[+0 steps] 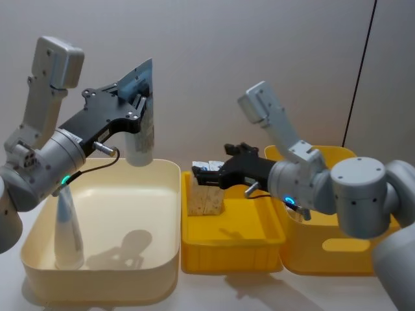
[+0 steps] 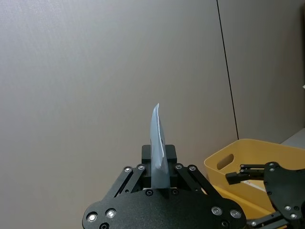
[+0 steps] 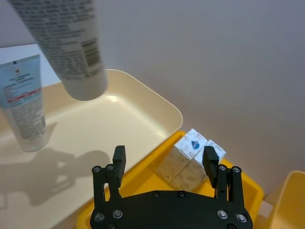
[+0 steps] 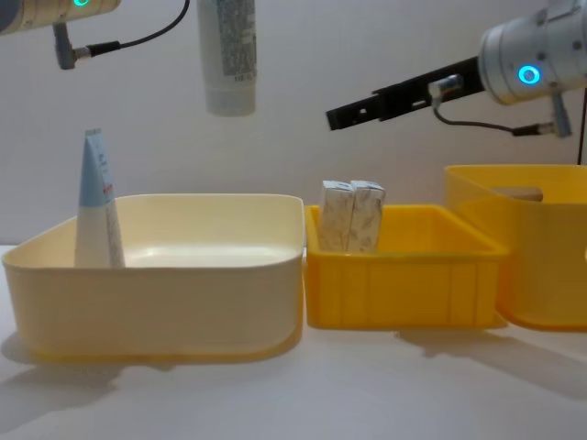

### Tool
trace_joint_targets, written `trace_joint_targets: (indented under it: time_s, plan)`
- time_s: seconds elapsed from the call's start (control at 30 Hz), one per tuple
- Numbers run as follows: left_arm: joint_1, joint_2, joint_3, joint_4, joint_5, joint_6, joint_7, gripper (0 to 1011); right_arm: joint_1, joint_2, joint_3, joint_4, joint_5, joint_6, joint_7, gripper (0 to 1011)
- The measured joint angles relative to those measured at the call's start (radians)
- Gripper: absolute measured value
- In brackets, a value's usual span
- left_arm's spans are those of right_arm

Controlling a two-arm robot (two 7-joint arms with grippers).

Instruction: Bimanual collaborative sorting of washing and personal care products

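Observation:
A tall tube (image 1: 139,129) with a blue-grey crimped end and a whitish cap pointing down hangs over the back of the cream bin (image 1: 165,214). My left gripper (image 1: 137,107) is shut on its crimped end (image 2: 158,143). A pale-blue tapered tube (image 1: 67,227) stands upright in the bin's left front corner. Two cream cartons (image 1: 206,194) stand side by side at the left of the small yellow bin (image 1: 233,249). My right gripper (image 1: 202,172) hovers open just above them, with nothing between its fingers (image 3: 119,160).
A taller yellow bin (image 1: 337,249) with a handle slot stands to the right of the small one. The three bins sit close together in a row on the white table. A grey wall rises close behind them.

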Motion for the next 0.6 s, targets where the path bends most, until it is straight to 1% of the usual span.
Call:
trace_joint_targets:
  time_s: [0.07, 0.17, 0.3, 0.43, 0.5, 0.6]
  plan:
    - [0.0, 0.0, 0.001, -0.001, -0.001, -0.001, 0.0, 170, 0.007, -0.002, -0.009, 0.007, 0.001, -0.008, 0.015, 1002]
    - [0.0, -0.001, 0.005, -0.001, -0.005, -0.005, 0.0, 170, 0.029, -0.008, -0.031, 0.028, 0.007, -0.028, 0.055, 1001]
    - [0.0, -0.002, 0.008, 0.0, -0.008, -0.01, 0.0, 170, 0.048, -0.014, -0.048, 0.048, 0.013, -0.046, 0.088, 1001]
    - [-0.003, -0.004, 0.012, 0.005, -0.011, -0.016, -0.001, 170, 0.078, -0.027, -0.07, 0.078, 0.023, -0.073, 0.137, 1001]
    - [-0.003, -0.004, 0.014, 0.007, -0.013, -0.018, -0.001, 170, 0.092, -0.034, -0.078, 0.093, 0.029, -0.088, 0.154, 1001]
    - [-0.003, -0.004, 0.015, 0.008, -0.014, -0.019, -0.001, 170, 0.102, -0.039, -0.084, 0.103, 0.032, -0.103, 0.166, 1001]
